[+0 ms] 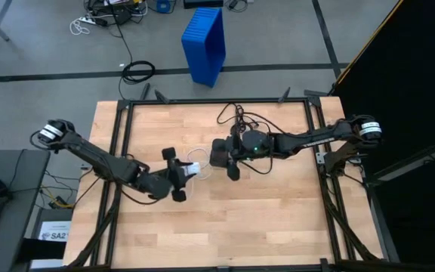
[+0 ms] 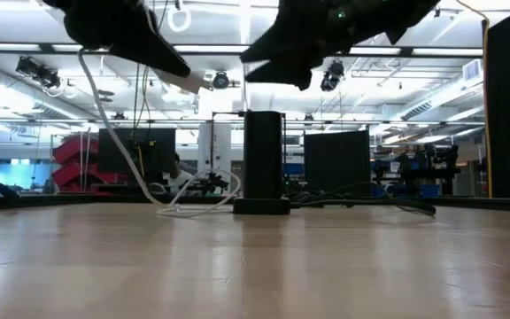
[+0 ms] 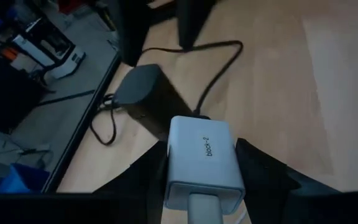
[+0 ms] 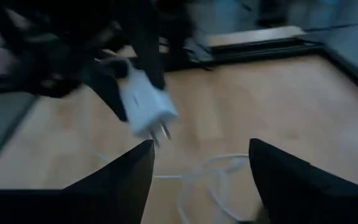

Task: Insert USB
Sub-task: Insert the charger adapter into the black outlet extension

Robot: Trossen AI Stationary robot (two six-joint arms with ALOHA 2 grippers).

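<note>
USB between left end effector fingers

USB plug ends: blurred, indistinct

The table is evenly lit from above in the high view, with only soft, faint shadows cast under the arms. In the low view, the scene is backlit by bright ceiling strips; both arms and the black box are reduced to dark silhouettes, and a pale sheen is laid on the wood. The right wrist view is heavily smeared by motion blur, the white block included. The left wrist view is dim and soft at its edges.
</note>
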